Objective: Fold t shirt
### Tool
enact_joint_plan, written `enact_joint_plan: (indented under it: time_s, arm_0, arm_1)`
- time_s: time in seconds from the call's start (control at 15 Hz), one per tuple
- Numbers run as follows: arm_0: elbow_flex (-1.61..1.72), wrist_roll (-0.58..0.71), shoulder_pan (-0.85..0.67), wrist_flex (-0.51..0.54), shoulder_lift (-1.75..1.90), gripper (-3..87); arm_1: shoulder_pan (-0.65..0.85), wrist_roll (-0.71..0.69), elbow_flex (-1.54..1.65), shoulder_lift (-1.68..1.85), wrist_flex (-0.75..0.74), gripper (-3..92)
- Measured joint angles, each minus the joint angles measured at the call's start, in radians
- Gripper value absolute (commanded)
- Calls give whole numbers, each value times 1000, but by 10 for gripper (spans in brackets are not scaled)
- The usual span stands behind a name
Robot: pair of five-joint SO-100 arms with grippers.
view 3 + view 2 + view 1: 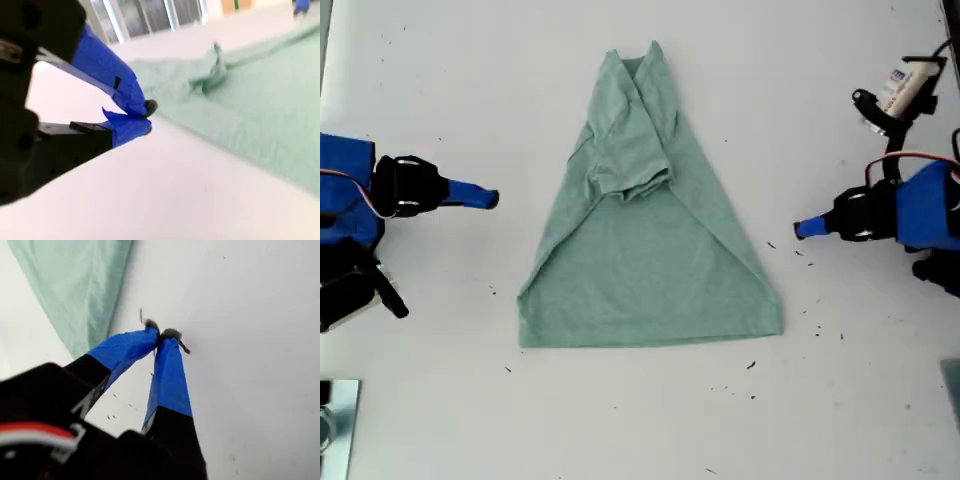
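T shirt (650,255) flat between both closed, empty end effectors, touching neither

My first pincer (162,335) closed, holding nothing; my second pincer (145,116) same (tips touching), both low.

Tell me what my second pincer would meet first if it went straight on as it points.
Probably the t shirt's slanted side edge; my second pincer points at it, with only bare table between.
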Motion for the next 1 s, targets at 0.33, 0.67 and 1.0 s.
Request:
enact_joint_plan:
  time_s: [0.33,0.67,1.0]
  arm_0:
    - [11,0,-8,0,14,-2]
    - [11,0,-8,0,25,-2]
    - [11,0,8,0,26,-2]
  arm_1:
    - [-132,-77,-1089,-980,374,370]
    - [-238,-54,-1172,-1324,356,329]
    - [-316,15,-692,-1333,-126,220]
